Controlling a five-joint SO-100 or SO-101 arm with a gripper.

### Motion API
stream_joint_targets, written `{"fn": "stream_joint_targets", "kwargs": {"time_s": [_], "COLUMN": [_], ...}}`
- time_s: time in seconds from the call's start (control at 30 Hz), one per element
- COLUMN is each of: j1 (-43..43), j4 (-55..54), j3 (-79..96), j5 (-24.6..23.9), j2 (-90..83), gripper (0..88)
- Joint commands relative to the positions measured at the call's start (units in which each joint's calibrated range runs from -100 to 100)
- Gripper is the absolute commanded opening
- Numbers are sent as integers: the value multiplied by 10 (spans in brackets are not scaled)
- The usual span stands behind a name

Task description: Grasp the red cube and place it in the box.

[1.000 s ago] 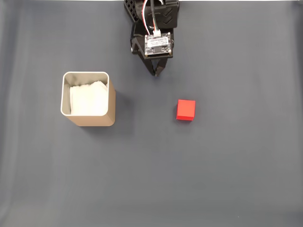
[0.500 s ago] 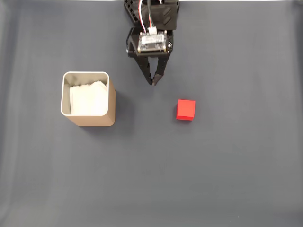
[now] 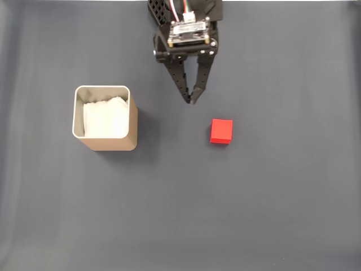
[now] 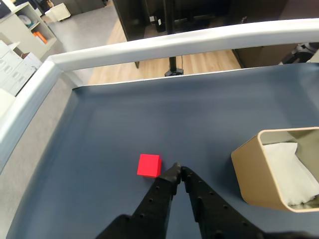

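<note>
The red cube [image 3: 221,131] lies alone on the dark grey mat, right of centre in the fixed view. My gripper [image 3: 192,100] hangs above the mat, up and to the left of the cube, its black fingers meeting at the tips with nothing between them. In the wrist view the gripper [image 4: 177,170] points past the right side of the red cube [image 4: 149,165], close to it but not touching. The tan box [image 3: 110,143], with a silvery rim and white lining, stands upright at the left of the fixed view. The wrist view has the box [image 4: 254,179] at the right.
The grey mat [image 3: 225,214] covers the whole table. In the wrist view a raised white rim [image 4: 164,45] borders the mat at the far side and left, with a room floor and furniture beyond.
The gripper has reached further out over the mat and shifted slightly right, so its tips are nearer the red cube. Cube and box have not moved.
</note>
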Motion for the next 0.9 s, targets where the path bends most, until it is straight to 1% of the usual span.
{"fn": "stream_joint_targets", "kwargs": {"time_s": [0.0, 0.17, 0.37, 0.87], "j1": [-18, -57, -101, -138], "j4": [59, 152, 198, 201], "j3": [-89, -158, -185, -179], "j5": [-3, -14, -27, -43], "j2": [50, 117, 153, 194], "gripper": [2, 11, 67, 176]}}
